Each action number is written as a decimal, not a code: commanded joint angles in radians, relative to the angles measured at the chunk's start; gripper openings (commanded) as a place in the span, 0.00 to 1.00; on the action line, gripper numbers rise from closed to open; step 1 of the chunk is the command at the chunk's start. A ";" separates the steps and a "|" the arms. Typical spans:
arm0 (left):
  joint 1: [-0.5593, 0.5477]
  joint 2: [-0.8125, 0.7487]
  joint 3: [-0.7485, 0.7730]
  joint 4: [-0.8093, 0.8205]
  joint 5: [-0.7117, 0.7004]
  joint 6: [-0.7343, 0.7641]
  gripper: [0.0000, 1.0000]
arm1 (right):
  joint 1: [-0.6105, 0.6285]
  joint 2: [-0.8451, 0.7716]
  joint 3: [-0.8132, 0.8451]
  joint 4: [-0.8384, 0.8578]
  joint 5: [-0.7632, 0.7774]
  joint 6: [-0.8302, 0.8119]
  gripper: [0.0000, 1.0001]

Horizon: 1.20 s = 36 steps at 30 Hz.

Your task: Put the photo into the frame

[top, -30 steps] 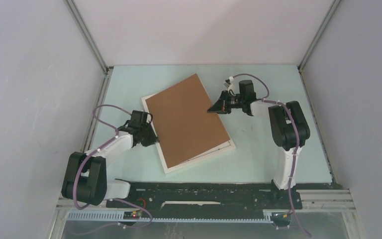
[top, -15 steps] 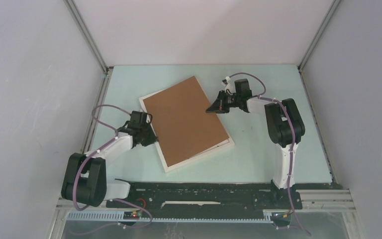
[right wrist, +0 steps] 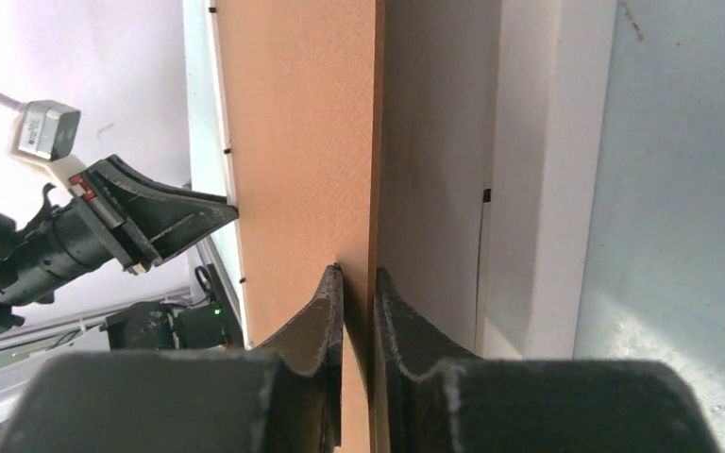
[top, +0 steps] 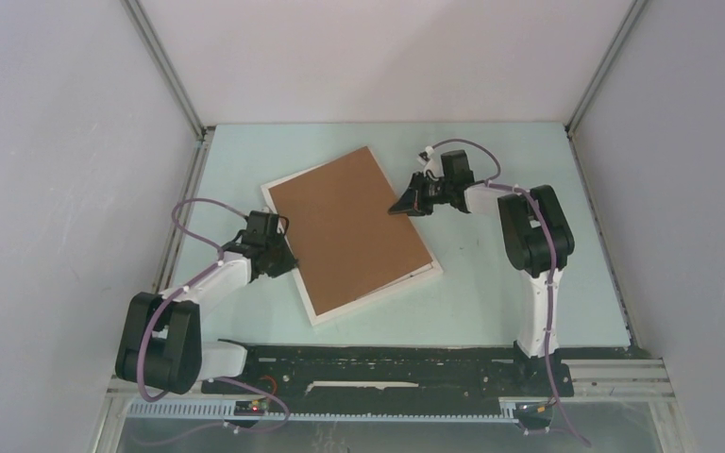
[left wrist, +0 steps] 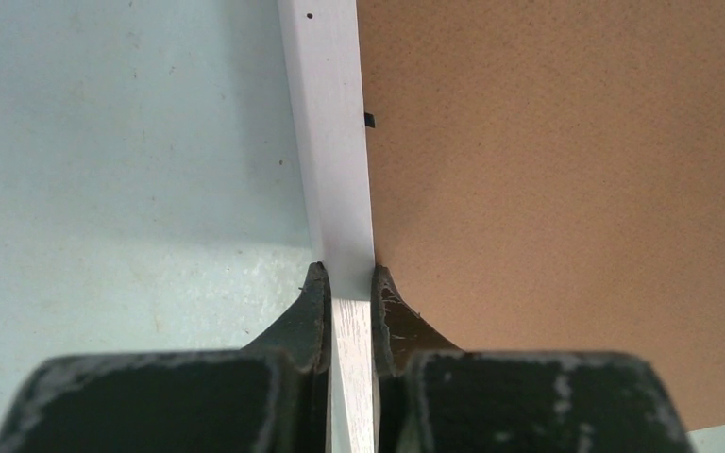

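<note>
The white frame [top: 378, 298] lies flat on the table with a brown backing board [top: 349, 226] on top of it. My left gripper [top: 286, 261] is shut on the frame's left rail [left wrist: 335, 142], one finger on each side of it. At the board's far right edge is my right gripper [top: 396, 208]. In the right wrist view the board's edge [right wrist: 293, 142] is tilted up off the frame [right wrist: 552, 189]. It sits between the shut fingers of the right gripper [right wrist: 359, 276]. The photo is hidden.
The table [top: 491, 311] is pale green, walled by grey panels on the left, right and back. The black base rail [top: 387, 363] runs along the near edge. My left gripper [right wrist: 227, 209] shows across the board in the right wrist view.
The frame and board have slid a little to the left. My right gripper followed leftward and its fingers are still shut on the board's edge. The left gripper keeps its hold.
</note>
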 commanded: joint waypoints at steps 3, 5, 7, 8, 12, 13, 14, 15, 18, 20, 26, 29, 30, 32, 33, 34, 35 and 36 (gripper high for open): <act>-0.015 -0.008 -0.031 -0.001 -0.015 0.046 0.00 | -0.002 0.011 0.102 -0.117 0.214 -0.131 0.13; -0.018 -0.011 -0.028 0.001 -0.017 0.044 0.00 | 0.003 0.023 0.121 -0.110 0.178 -0.142 0.00; -0.024 -0.015 -0.026 0.007 -0.012 0.042 0.00 | 0.009 0.017 0.102 -0.055 0.113 -0.144 0.00; -0.027 -0.015 -0.026 0.009 -0.010 0.042 0.00 | 0.010 0.001 0.075 0.015 0.072 -0.135 0.00; -0.032 -0.019 -0.027 0.015 -0.015 0.052 0.00 | -0.005 -0.050 -0.049 0.294 -0.047 -0.058 0.00; -0.037 -0.026 -0.026 0.015 -0.022 0.058 0.00 | -0.008 -0.065 -0.077 0.351 -0.059 -0.042 0.00; -0.046 -0.034 -0.024 0.016 -0.034 0.066 0.00 | -0.008 -0.079 -0.091 0.363 -0.061 -0.043 0.00; -0.059 -0.043 -0.020 0.015 -0.047 0.074 0.00 | -0.008 -0.090 -0.095 0.345 -0.057 -0.048 0.00; -0.082 -0.042 0.002 0.020 -0.044 0.080 0.00 | -0.011 -0.146 -0.142 0.278 -0.016 -0.040 0.00; -0.096 -0.027 0.016 0.037 -0.036 0.079 0.00 | -0.014 -0.206 -0.219 0.278 0.027 -0.030 0.00; -0.120 0.056 0.118 0.056 -0.008 0.090 0.00 | -0.074 -0.373 -0.546 0.516 0.097 0.108 0.00; -0.138 0.098 0.177 0.042 -0.011 0.099 0.00 | -0.132 -0.395 -0.659 0.641 0.107 0.189 0.00; -0.141 0.109 0.193 0.037 -0.011 0.104 0.00 | -0.152 -0.397 -0.693 0.697 0.105 0.220 0.00; -0.144 0.131 0.223 0.012 -0.016 0.115 0.00 | -0.179 -0.392 -0.714 0.753 0.087 0.248 0.00; -0.144 0.140 0.244 -0.012 -0.023 0.127 0.01 | -0.186 -0.389 -0.713 0.770 0.077 0.246 0.00; -0.144 0.146 0.260 -0.038 -0.033 0.137 0.04 | -0.189 -0.386 -0.707 0.770 0.071 0.237 0.00; -0.144 0.146 0.275 -0.063 -0.044 0.147 0.13 | -0.189 -0.381 -0.695 0.762 0.062 0.227 0.00; -0.142 0.138 0.284 -0.083 -0.051 0.153 0.24 | -0.189 -0.378 -0.685 0.755 0.054 0.222 0.00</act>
